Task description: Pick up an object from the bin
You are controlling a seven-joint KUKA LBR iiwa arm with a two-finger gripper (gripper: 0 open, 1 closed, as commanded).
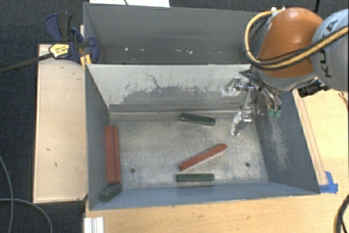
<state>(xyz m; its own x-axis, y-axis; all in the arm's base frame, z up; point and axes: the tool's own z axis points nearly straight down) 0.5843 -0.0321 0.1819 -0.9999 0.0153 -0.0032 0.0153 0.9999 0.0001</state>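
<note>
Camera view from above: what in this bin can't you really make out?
- Bin: back right corner hidden under the arm's orange cover.
- Small dark piece, front left corner: its kind is unclear.
- Claw: its height above the floor; one view from above cannot tell.

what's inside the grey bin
Two long red sticks by the left wall, dark block at their front end, green stick at the back, tilted red stick and second green stick in front. The arm hides the back right corner.
</note>
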